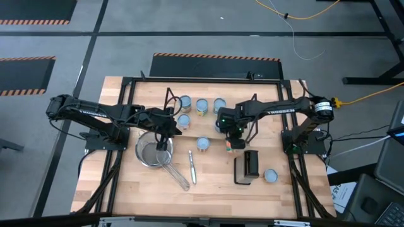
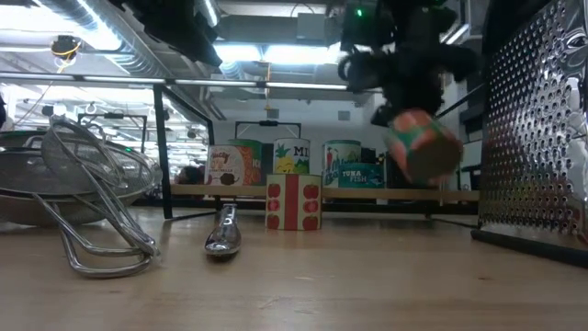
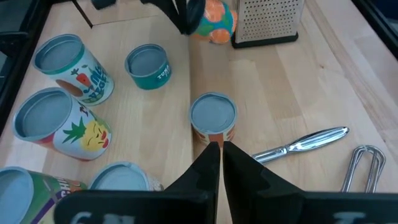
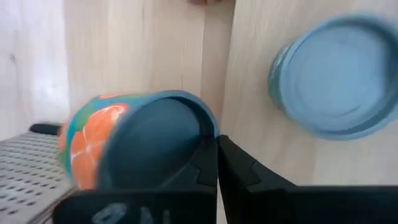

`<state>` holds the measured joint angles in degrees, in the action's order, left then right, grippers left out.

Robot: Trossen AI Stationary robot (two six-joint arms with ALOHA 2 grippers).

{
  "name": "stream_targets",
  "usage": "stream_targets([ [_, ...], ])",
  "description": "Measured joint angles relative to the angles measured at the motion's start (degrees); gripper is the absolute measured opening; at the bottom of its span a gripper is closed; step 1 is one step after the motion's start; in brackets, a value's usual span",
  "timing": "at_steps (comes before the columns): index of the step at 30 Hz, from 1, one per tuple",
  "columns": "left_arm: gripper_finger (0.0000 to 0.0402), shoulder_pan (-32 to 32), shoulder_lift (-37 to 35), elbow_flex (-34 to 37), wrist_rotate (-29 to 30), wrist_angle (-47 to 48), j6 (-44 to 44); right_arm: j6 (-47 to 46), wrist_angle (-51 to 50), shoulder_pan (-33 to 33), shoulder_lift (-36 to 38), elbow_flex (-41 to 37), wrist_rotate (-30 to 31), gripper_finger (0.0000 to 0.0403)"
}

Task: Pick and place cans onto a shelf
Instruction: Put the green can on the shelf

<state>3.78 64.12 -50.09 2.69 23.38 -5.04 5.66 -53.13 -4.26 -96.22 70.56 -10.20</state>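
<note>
Now the right claw [image 2: 418, 110] grips an orange-labelled can [image 2: 421, 145], tilted above the table; shelf [image 2: 322, 191] lies toward the far edge, left claw [image 3: 216, 163] closed, empty

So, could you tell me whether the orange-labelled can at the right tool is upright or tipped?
Tipped. The small orange-and-teal can hangs tilted off the table under the right tool, its blue top facing sideways in the right wrist view.

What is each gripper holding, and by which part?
Left gripper: nothing. Right gripper: fingers shut together at the rim of a tilted orange-labelled can, clear of the table; whether they pinch that rim or it is loose cannot be told.
</note>
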Motion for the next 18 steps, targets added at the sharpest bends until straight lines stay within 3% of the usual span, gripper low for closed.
stream_targets([
  [6, 0.0014, 0.0, 0.0, 0.0, 0.0, 0.0, 0.0, 0.8, -4.7, 0.0, 0.0, 6.9, 0.1, 0.0001],
  [12, 0.0014, 0.0, 0.0, 0.0, 0.0, 0.1, 0.0, 0.6, -11.1, -0.1, 0.1, 13.3, 6.9, 0.0001],
  [18, 0.0014, 0.0, 0.0, 0.0, 0.0, 0.1, 0.0, 0.5, -13.2, -0.1, 0.1, 16.0, 7.5, 0.0001],
])
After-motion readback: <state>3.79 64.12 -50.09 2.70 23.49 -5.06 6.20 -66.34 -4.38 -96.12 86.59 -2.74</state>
